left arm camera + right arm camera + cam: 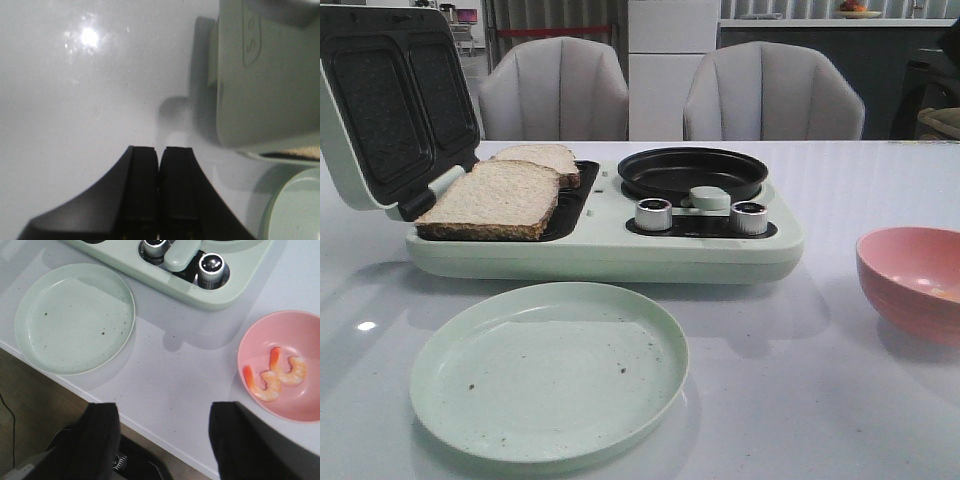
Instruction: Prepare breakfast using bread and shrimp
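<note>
The left gripper [159, 185] hangs over bare white table [90, 100] with its black fingers [142, 190] pressed together, holding nothing. The right gripper [162, 440] has its fingers [100, 440] spread wide, also holding nothing. Two slices of pale bread [498, 198] with brown crusts lie overlapping in the open sandwich press of the mint-green breakfast maker [610, 250]. Curled orange-and-white shrimp [275, 377] sit in the pink bowl [250, 340] beside the maker; a speckled green plate [548, 370] lies in front.
</note>
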`<move>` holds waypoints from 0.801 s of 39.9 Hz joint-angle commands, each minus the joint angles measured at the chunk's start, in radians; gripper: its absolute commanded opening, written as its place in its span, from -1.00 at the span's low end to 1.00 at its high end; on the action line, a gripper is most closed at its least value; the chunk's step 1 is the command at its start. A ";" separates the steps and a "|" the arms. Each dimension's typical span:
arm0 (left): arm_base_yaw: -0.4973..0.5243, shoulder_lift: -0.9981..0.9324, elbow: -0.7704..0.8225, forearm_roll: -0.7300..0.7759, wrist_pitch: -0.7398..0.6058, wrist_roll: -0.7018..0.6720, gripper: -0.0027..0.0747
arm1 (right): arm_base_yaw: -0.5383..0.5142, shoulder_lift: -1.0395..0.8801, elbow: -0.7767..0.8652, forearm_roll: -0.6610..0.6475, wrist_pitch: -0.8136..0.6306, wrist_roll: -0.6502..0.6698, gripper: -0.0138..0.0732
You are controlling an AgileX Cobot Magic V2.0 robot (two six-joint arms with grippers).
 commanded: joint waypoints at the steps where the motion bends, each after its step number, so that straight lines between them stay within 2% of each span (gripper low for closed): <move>1: 0.002 0.033 -0.097 -0.114 -0.042 0.021 -0.67 | -0.003 -0.011 -0.024 -0.004 -0.053 0.001 0.46; 17: -0.006 0.280 -0.389 -0.265 -0.042 0.021 -0.67 | -0.003 -0.011 -0.024 -0.004 -0.053 0.001 0.46; 32: -0.092 0.332 -0.471 -0.322 0.013 0.021 -0.67 | -0.003 -0.011 -0.024 -0.004 -0.053 0.001 0.46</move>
